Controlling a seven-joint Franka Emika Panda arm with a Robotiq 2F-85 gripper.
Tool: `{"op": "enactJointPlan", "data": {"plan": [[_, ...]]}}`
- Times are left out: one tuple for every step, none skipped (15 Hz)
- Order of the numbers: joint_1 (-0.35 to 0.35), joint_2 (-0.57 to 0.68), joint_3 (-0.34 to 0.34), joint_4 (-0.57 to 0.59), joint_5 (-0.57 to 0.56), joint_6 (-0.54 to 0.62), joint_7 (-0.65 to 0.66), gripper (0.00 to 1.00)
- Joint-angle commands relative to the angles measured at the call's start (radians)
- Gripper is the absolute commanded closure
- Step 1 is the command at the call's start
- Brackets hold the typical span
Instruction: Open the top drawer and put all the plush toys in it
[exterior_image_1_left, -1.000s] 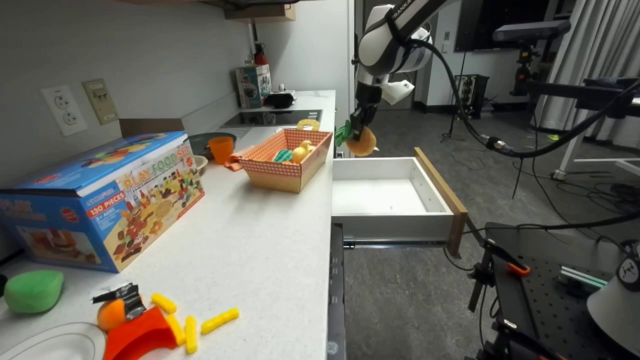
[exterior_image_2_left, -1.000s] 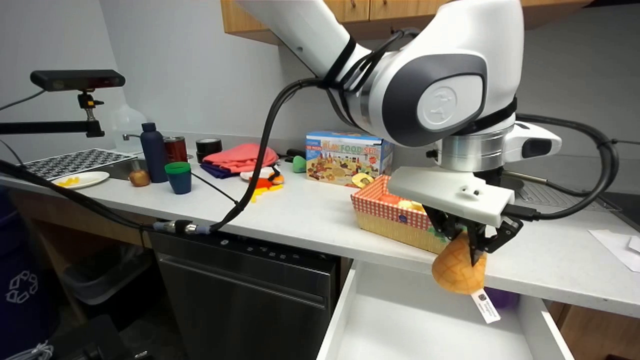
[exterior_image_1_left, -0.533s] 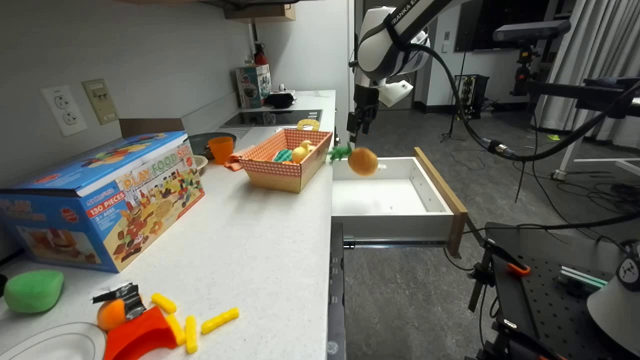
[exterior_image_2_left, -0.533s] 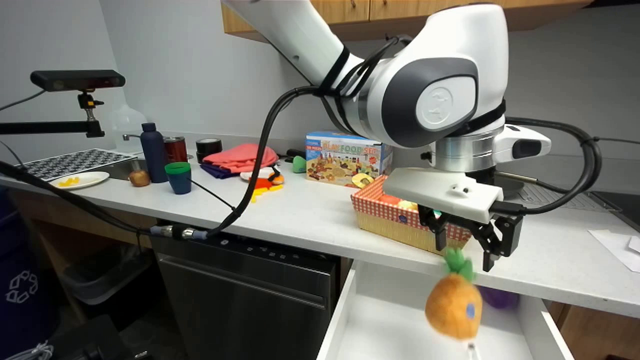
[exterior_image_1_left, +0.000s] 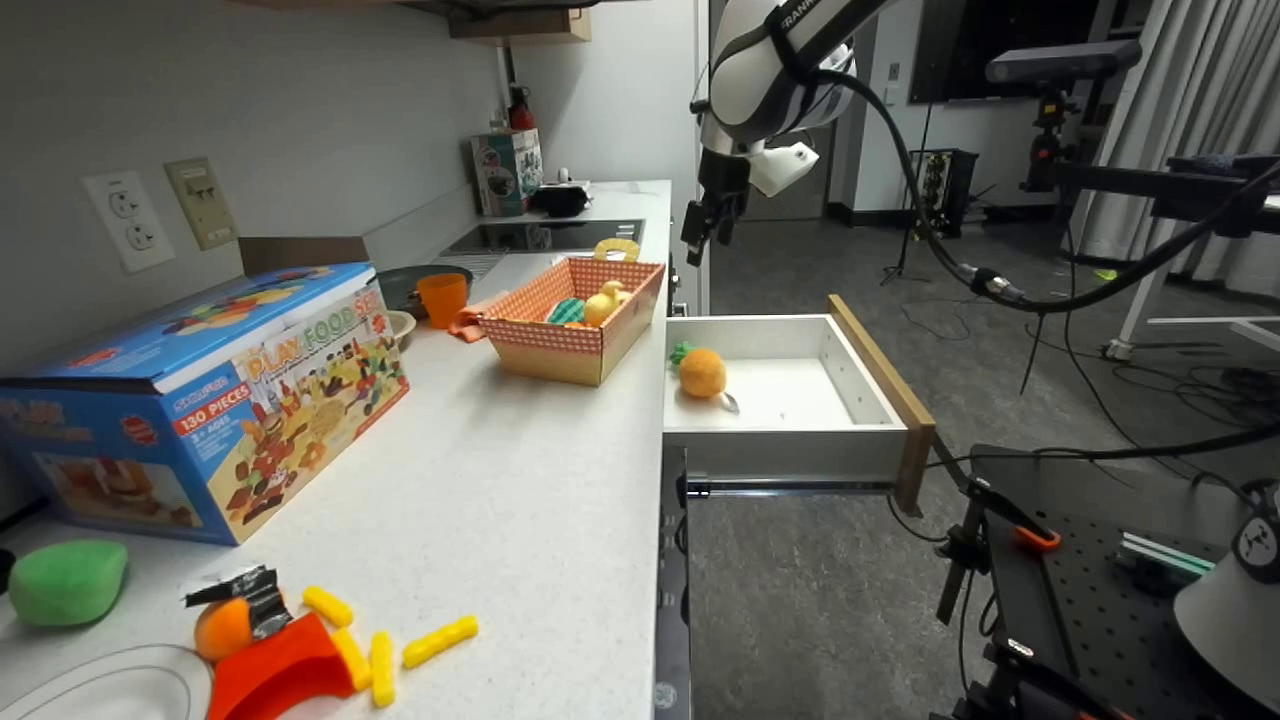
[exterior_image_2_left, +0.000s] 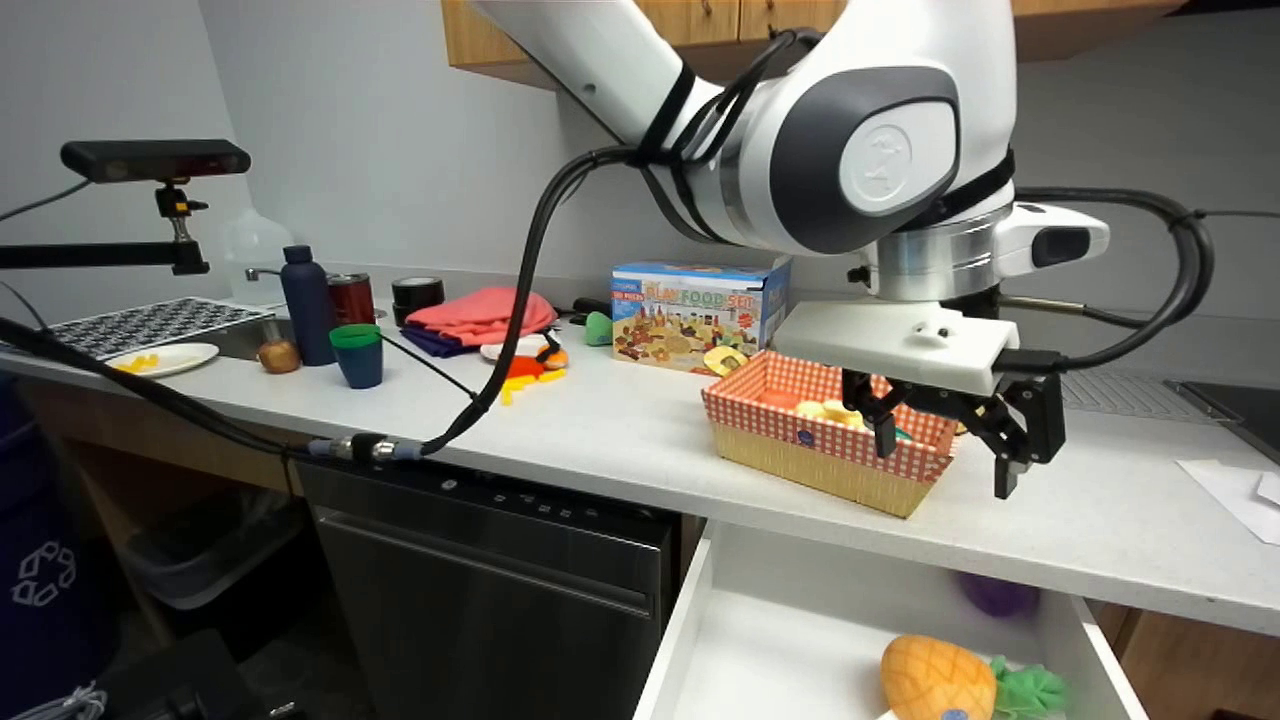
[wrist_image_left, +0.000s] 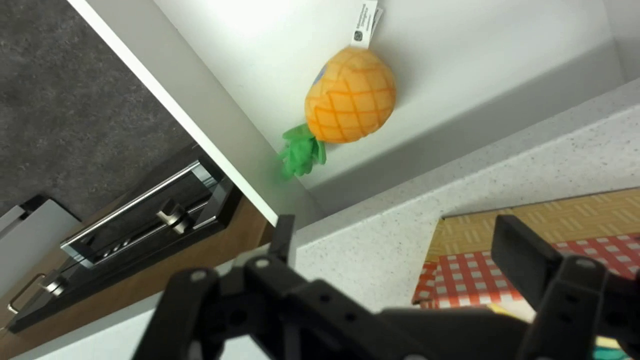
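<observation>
Pineapple (exterior_image_1_left: 702, 373): dropped from the pincer (exterior_image_2_left: 945, 465), lying in the drawer (exterior_image_1_left: 800, 385) now
Pincer: risen, jaws wide apart
Basket (exterior_image_2_left: 810, 468): on the worktop (exterior_image_1_left: 500, 500)

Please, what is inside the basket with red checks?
The basket holds a yellow toy, a green patterned thing and something orange; anything beneath them is covered.

The pincer (exterior_image_2_left: 945, 462) dropped the plush pineapple (wrist_image_left: 346, 102) into the drawer (exterior_image_1_left: 795, 390).
</observation>
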Motion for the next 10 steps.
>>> {"op": "enactJointPlan", "data": {"plan": [[0.022,0.015,0.000,0.063,0.005,-0.006,0.010,0.00],[0.025,0.022,0.004,0.082,0.007,-0.009,0.008,0.00],[0.028,0.031,0.009,0.106,0.009,-0.012,0.006,0.00],[0.031,0.040,0.014,0.126,0.011,-0.014,0.005,0.00],[0.036,0.049,0.020,0.148,0.013,-0.018,0.004,0.00],[0.039,0.061,0.025,0.170,0.015,-0.022,0.005,0.00],[0.044,0.076,0.030,0.194,0.013,-0.025,0.010,0.00],[0.048,0.091,0.034,0.216,0.012,-0.030,0.011,0.00],[0.052,0.114,0.041,0.242,0.014,-0.034,0.011,0.00],[0.055,0.130,0.046,0.262,0.014,-0.037,0.011,0.00]]}}
